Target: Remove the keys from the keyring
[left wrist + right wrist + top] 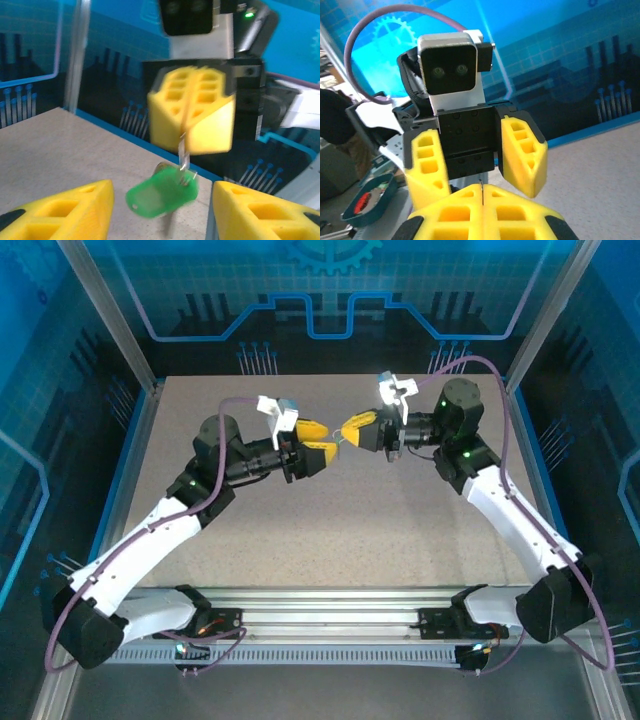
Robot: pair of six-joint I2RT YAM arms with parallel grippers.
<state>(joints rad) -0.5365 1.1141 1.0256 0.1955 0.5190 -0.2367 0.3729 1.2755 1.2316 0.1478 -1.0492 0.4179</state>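
The separating step is in hand. Both arms are bent inward, their tools meeting in mid-air at the upper centre of the top view. The right tool (186,125), fingers pressed together, pinches the small grey metal keyring (183,150). The flat bright-green plastic tag (161,193) dangles beneath, above the speckled surface (55,150). The left tool (318,440) gapes wide, holding nothing. Next it probably must close on the tag and pull away.

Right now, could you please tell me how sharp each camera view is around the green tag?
Left wrist view: the green tag and the keyring above it are smeared by blur, and the left gripper's fingers are soft. Top view: sharp, evenly lit. Right wrist view: right gripper crisp.
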